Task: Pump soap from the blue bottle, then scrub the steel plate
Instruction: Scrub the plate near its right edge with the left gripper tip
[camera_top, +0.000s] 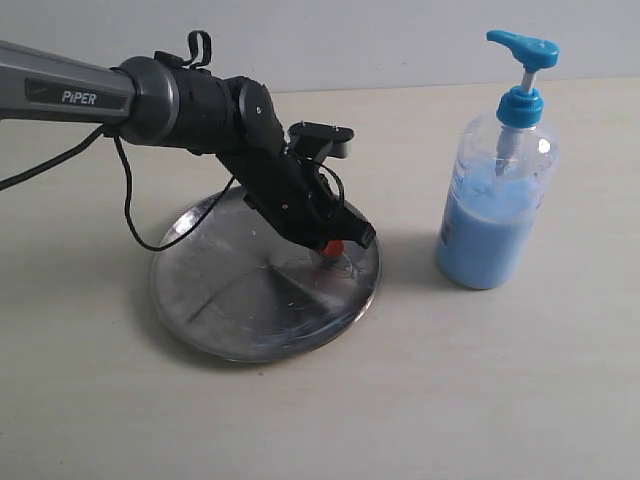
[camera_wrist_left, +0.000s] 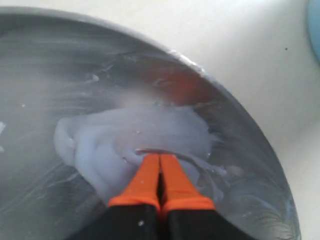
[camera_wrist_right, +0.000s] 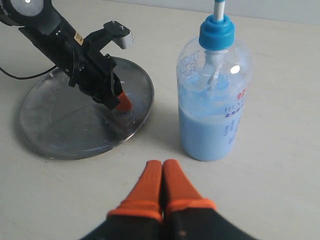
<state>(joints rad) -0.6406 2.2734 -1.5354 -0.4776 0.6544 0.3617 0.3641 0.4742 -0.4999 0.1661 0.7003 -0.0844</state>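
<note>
The steel plate (camera_top: 230, 300) lies on the table at centre left, its rim also in the wrist views (camera_wrist_left: 240, 107) (camera_wrist_right: 50, 150). My left gripper (camera_top: 332, 250) (camera_wrist_left: 160, 156) (camera_wrist_right: 125, 105) is shut, its orange tips pressed into a smear of pale bluish soap (camera_wrist_left: 125, 140) on the plate's right part. The blue bottle (camera_top: 497, 210) (camera_wrist_right: 212, 100) stands upright to the right of the plate, with pale blue liquid inside. My right gripper (camera_wrist_right: 162, 162) is shut and empty, hovering over bare table in front of the bottle and plate. It is out of the exterior view.
A black cable (camera_top: 130, 215) hangs from the left arm down over the plate's back left rim. Beige tabletop (camera_top: 480, 400) stretches in front of the plate and bottle.
</note>
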